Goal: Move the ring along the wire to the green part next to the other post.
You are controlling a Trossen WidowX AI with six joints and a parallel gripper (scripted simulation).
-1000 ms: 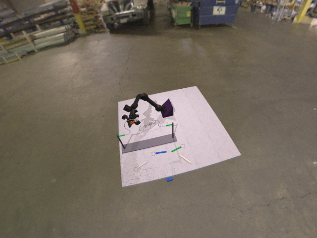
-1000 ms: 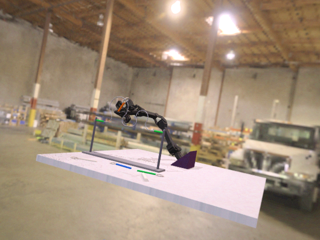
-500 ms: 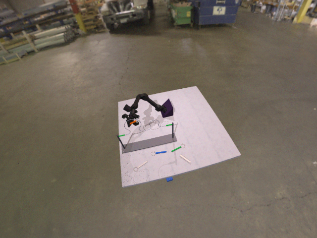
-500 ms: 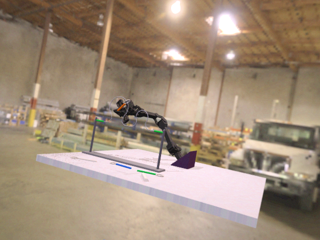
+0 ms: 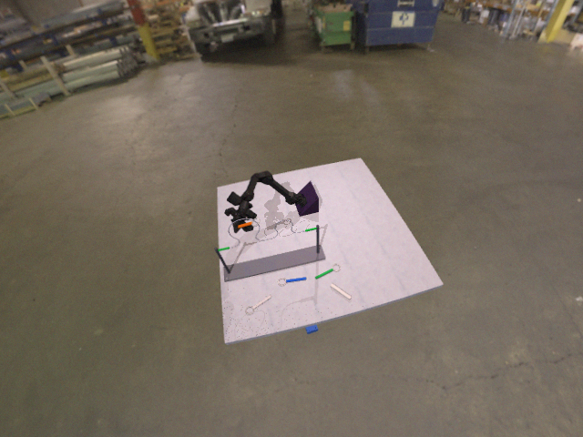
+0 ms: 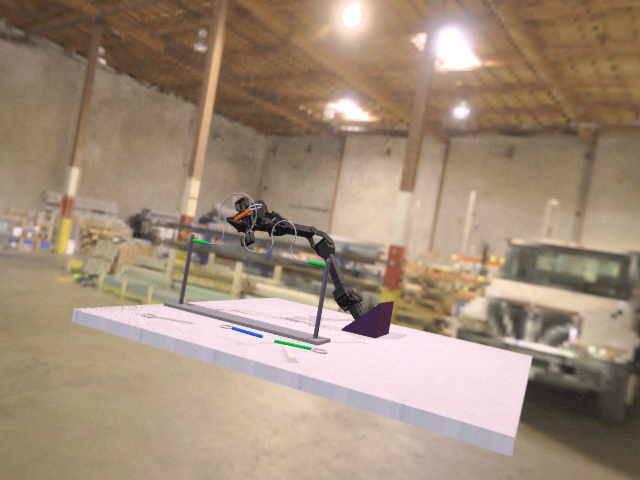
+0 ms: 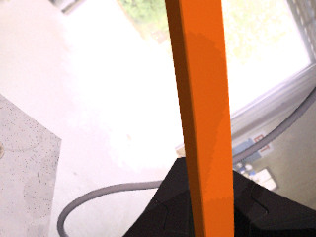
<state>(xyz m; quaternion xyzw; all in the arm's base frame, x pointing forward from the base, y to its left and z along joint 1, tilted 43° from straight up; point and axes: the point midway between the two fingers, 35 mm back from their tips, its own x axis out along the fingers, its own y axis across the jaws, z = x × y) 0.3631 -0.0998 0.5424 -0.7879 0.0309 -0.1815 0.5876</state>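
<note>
My gripper (image 5: 240, 228) (image 6: 236, 219) is shut on the orange handle (image 5: 245, 225) (image 6: 242, 214) (image 7: 209, 114), which is tilted in the exterior view. The pale ring (image 6: 256, 206) is at the handle's upper right end, by the right side of the wire's tall left hump; whether the wire passes through it is too small to tell. The grey wire (image 6: 273, 240) (image 7: 114, 188) passes behind the handle and fingers in the wrist view; contact cannot be told. The green parts are at the left post (image 5: 223, 248) (image 6: 200, 241) and right post (image 5: 311, 229) (image 6: 316, 263).
The posts stand on a grey base (image 5: 275, 263) (image 6: 248, 321). In front lie a blue-handled ring (image 5: 296, 279) (image 6: 247, 331), a green-handled ring (image 5: 324, 273) (image 6: 292, 344), a pale-handled ring (image 5: 261, 302) and a pale bar (image 5: 341, 291). A purple wedge (image 5: 308, 204) (image 6: 377, 322) is at the arm's base.
</note>
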